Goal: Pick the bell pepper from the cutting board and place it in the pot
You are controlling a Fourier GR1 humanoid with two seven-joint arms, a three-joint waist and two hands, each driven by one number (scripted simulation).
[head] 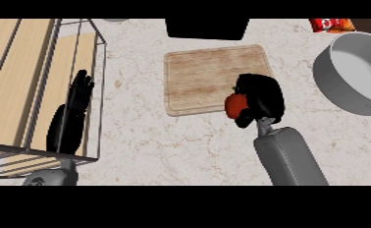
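A red bell pepper [235, 106] is held in my right hand [261, 98], whose fingers and thumb curl round it over the front right corner of the wooden cutting board [206, 77]. Much of the pepper is hidden by the hand. The grey pot [346, 74] stands at the right edge, apart from the hand. My left hand [76, 101] rests open at the left, fingers up, seen behind the wire rack.
A wire rack [65, 89] over a wooden surface fills the left side. A black object [206, 28] sits at the back behind the board. A red and orange packet [332, 24] lies at the back right. Marbled counter [181, 143] spreads in front.
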